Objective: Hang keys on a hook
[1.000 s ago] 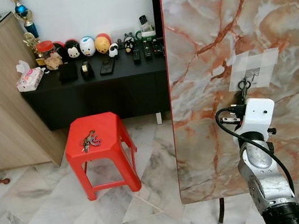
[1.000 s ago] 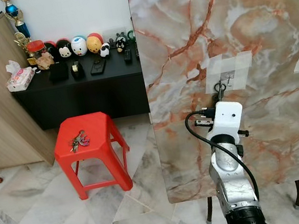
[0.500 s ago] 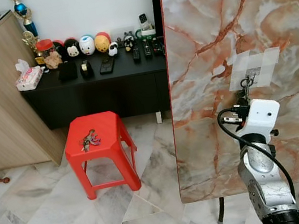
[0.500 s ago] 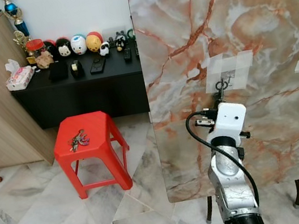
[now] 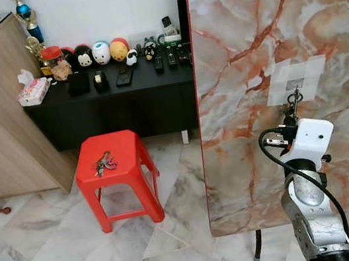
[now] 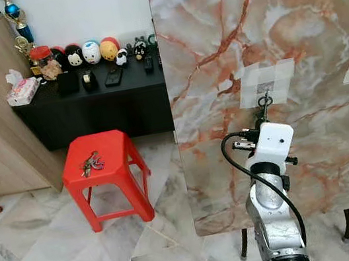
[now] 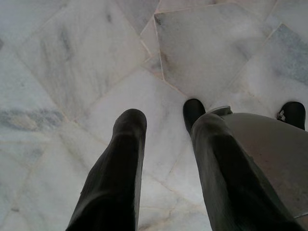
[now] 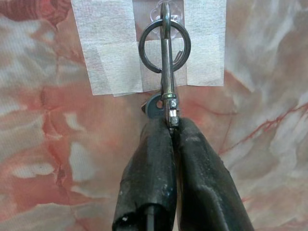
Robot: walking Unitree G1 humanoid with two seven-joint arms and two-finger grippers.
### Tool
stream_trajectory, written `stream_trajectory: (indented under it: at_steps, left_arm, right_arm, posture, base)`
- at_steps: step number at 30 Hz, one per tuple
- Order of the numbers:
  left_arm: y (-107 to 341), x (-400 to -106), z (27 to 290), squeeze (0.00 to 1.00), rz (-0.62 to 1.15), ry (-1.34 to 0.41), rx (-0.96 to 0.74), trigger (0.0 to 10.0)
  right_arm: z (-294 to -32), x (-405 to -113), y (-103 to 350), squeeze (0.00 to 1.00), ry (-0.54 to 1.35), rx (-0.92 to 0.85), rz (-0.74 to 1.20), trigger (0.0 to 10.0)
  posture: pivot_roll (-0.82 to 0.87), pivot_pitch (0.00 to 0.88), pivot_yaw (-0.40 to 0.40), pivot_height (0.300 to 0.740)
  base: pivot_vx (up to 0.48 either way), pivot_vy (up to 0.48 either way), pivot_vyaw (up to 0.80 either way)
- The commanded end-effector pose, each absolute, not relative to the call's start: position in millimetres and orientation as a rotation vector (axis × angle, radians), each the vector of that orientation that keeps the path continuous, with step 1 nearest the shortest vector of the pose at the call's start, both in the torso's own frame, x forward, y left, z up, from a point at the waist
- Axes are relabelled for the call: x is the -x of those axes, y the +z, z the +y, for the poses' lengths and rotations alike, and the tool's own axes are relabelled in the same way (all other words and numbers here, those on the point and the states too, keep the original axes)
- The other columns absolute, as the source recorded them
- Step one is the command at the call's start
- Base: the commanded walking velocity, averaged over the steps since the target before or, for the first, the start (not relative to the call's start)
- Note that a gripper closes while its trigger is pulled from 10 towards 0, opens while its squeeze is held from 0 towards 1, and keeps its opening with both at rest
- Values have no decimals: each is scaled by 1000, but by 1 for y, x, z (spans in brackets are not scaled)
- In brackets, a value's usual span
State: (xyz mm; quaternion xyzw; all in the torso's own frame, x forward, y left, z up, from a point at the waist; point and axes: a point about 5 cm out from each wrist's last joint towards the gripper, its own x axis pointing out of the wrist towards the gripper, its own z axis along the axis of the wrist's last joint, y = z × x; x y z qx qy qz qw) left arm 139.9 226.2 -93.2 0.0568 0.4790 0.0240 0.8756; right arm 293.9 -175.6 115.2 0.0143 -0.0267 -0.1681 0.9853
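In the head views, the robot's silver right arm reaches up to the upright marble-patterned tabletop with a red edge (image 5: 267, 41), its right gripper (image 5: 291, 117) just below the small clear hook (image 5: 296, 85) taped on with a white patch, while another bunch of keys (image 5: 105, 162) lies on the red plastic stool (image 5: 116, 174). In the left wrist view, the left gripper (image 7: 163, 120) hangs above the grey marble floor (image 7: 72, 57), its 2 fingers spread apart. In the right wrist view, the 2 black fingers (image 8: 149, 173) pinch the metal keys on a ring and clasp (image 8: 165, 72), the ring lying over the hook (image 8: 165, 14).
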Motion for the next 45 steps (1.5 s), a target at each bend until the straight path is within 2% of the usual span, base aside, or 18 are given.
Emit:
stream_trajectory:
  at_steps: [1, 17, 45]
  left_arm:
    - [-94, -138, 227, 0, 1016, 51, -121, 10000]
    - [-94, -138, 227, 0, 1017, 52, -122, 10000]
    - [-94, -139, 227, 0, 1013, 51, -124, 10000]
  right_arm:
    - [-177, -292, 121, 0, -349, -30, -73, 10000]
    - [-189, -294, 121, 0, -392, -32, -55, 10000]
    - [-181, -307, 121, 0, -328, -30, -34, 10000]
  posture:
    - [-136, 0, 10, 740]
    - [-135, 0, 11, 740]
    - [-131, 0, 11, 740]
  base:
    - [0, 0, 0]
    - [0, 0, 0]
    - [0, 0, 0]
